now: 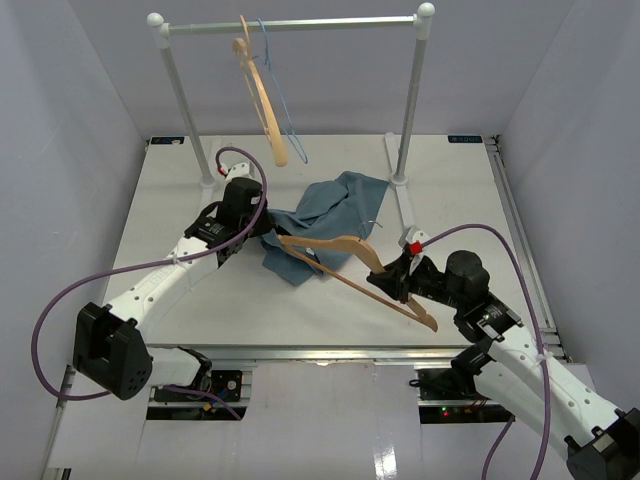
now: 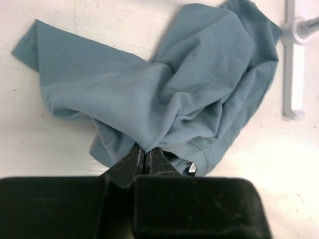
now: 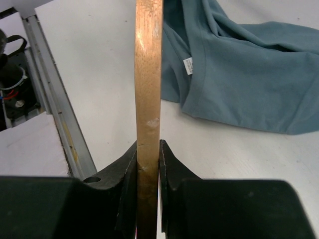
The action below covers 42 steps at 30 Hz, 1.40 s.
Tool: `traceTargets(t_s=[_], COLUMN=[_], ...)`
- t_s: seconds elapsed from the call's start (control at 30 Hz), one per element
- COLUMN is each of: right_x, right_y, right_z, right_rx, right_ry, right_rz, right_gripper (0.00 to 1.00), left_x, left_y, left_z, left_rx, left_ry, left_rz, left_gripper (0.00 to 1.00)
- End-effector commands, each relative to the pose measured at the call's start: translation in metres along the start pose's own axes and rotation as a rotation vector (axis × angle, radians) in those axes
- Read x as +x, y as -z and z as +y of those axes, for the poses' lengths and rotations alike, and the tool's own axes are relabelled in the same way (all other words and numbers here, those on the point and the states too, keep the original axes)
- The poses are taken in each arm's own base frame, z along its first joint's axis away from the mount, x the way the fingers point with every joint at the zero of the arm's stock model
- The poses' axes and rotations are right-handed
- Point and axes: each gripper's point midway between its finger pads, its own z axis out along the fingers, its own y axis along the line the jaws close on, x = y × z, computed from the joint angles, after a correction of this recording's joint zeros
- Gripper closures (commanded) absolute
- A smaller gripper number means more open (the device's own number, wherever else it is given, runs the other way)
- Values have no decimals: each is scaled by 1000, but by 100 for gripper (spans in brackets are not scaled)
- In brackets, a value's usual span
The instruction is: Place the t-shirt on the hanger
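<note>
While nipping the t-shirt [image 2: 149, 89] with left gripper [image 2: 144, 153] closed tight, clamps hanger [image 3: 148, 74] in right gripper [image 3: 148, 152], near right.

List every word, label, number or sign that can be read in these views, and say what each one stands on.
No text can be read in any view.
White neck tag sewn inside the collar of the t-shirt: print too small and blurred to read.
Dark markings at the far edge of the table: too small to read.
</note>
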Motion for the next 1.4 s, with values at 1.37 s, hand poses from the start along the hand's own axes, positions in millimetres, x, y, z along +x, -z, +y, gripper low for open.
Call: traceTargets(t_s=[1.37], right_x=[-87], right_y=[-59], right_z=[10], right_rx=[96], right_ry=[288], right_rz=[-233], right_gripper=[92], left_x=[-60], left_y=[71], left_z=[-74], left_rx=[347], left_ry=[-27], left_rz=[-43], left_gripper=[100])
